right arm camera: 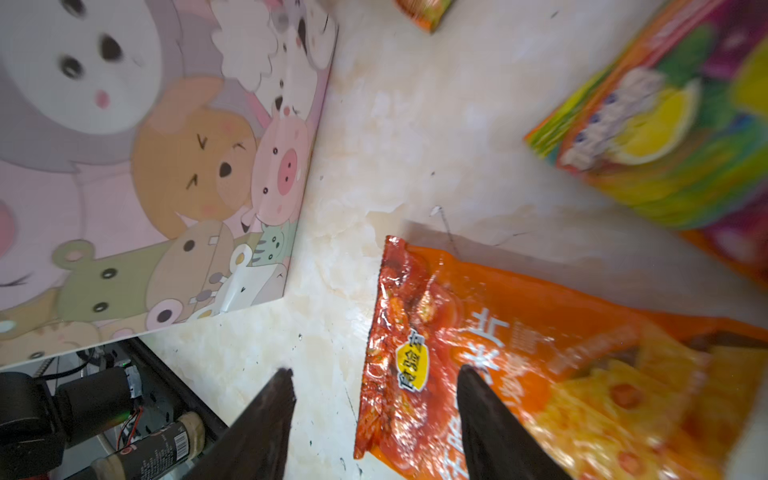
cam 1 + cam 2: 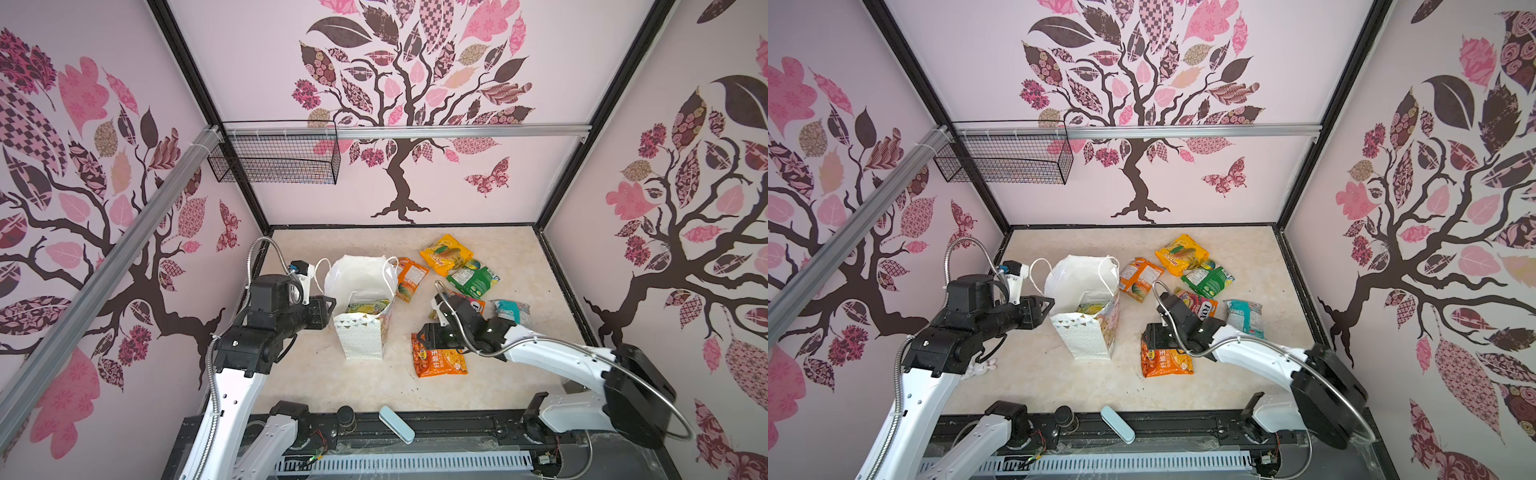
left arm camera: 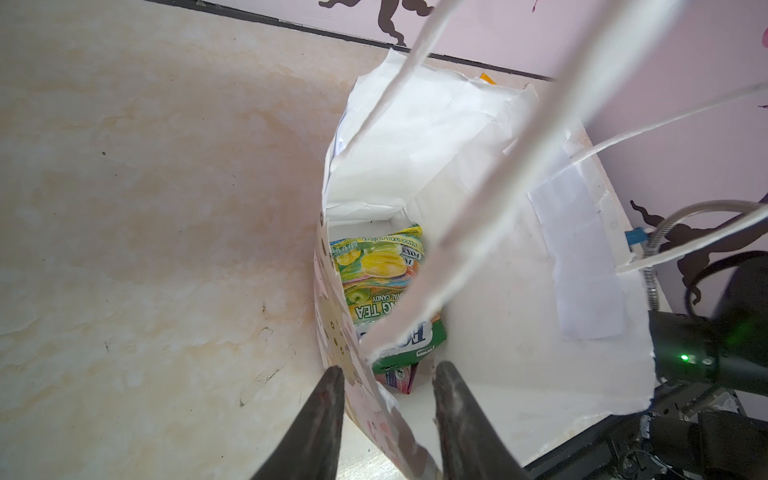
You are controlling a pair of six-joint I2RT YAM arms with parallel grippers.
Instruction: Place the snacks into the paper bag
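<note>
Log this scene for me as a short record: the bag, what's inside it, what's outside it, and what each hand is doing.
Bag: paper bag upright on the table, mouth open
Inside bag: one green-and-yellow candy packet visible, and part of a reddish packet under it
Outside bag, to its right: yellow packet, orange packet, green packet, multicolour packet, teal packet, red-orange packet
Left hand: open, straddling the bag's rim
Right hand: open, over the red-orange packet's edge; contact unclear
</note>
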